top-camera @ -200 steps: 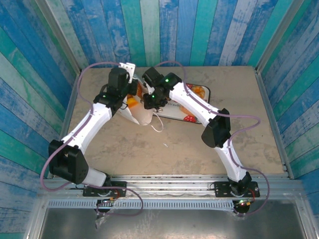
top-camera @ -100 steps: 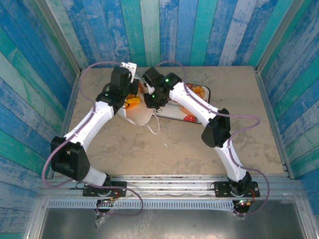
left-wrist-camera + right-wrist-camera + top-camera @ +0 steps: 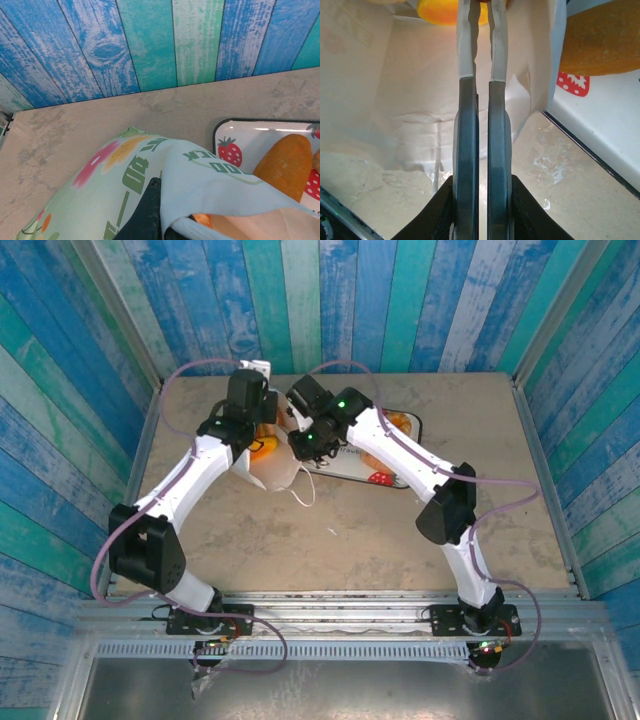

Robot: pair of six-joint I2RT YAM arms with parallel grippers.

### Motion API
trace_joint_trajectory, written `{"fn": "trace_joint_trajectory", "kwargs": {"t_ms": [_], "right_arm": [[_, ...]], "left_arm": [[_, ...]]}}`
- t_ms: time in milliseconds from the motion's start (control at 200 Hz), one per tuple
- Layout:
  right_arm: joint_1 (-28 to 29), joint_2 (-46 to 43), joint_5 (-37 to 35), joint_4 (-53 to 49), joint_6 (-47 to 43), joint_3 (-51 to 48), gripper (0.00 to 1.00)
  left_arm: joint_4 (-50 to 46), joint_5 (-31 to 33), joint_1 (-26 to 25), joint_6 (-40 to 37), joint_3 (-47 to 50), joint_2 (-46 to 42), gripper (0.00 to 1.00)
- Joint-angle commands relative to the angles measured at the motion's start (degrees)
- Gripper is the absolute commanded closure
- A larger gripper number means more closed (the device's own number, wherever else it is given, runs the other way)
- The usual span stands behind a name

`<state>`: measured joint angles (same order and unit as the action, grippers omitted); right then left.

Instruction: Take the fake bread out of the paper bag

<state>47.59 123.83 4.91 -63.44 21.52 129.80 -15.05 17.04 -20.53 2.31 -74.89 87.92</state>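
Overhead, both arms reach to the far side of the table (image 3: 330, 540), meeting at the white paper bag (image 3: 278, 472) that sits just left of the strawberry-print tray (image 3: 395, 483). The left gripper (image 3: 262, 430) sits at the bag's rear rim, while the right gripper (image 3: 300, 448) points into its mouth from the tray side. An orange roll (image 3: 262, 448) shows inside the opening, another piece of toy bread (image 3: 398, 423) lies on the far end of the tray, and a thin cord handle (image 3: 305, 495) trails onto the table in front of the bag. From the left wrist, one dark finger (image 3: 146, 212) is tucked under a fold of the bag's printed side (image 3: 130, 170), clenched on the paper; beyond it a long brown roll (image 3: 287, 162) rests on the tray (image 3: 250, 132) beside a printed strawberry, with the blue plank wall (image 3: 150, 40) behind. From the right wrist, the right gripper (image 3: 481, 20) is pressed almost together, leaving only a sliver of gap, and reaches deep into the bag's pale interior (image 3: 405, 100). Its tips end beside the orange roll (image 3: 440, 10), and whether they pinch anything cannot be told. The brown roll (image 3: 600, 40) lies outside the bag wall, over the tray (image 3: 600, 115).
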Motion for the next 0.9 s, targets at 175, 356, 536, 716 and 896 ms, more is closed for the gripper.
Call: {"fn": "trace_joint_trajectory", "kwargs": {"t_ms": [175, 356, 536, 716, 896], "right_arm": [[1.2, -8.9, 0.4, 0.5, -1.8, -4.7, 0.99], [1.8, -13.5, 2.0, -0.2, -2.4, -8.4, 0.99], [1.9, -18.4, 3.9, -0.6, -3.2, -11.7, 0.99], [2.0, -22.4, 3.6, -0.6, -3.4, -14.4, 0.99], [1.9, -26.1, 2.8, -0.7, -3.7, -16.7, 0.99]], "left_arm": [[-1.4, 2.5, 0.9, 3.2, -2.7, 2.5, 0.98], [-2.6, 1.4, 2.3, 3.9, -3.8, 3.1, 0.97], [-3.7, 1.1, 3.4, 4.9, -5.1, 4.4, 0.97], [-3.8, 0.7, 3.6, 5.3, -5.6, 5.2, 0.97], [-4.4, 0.7, 4.0, 5.6, -6.2, 5.6, 0.97]]}}
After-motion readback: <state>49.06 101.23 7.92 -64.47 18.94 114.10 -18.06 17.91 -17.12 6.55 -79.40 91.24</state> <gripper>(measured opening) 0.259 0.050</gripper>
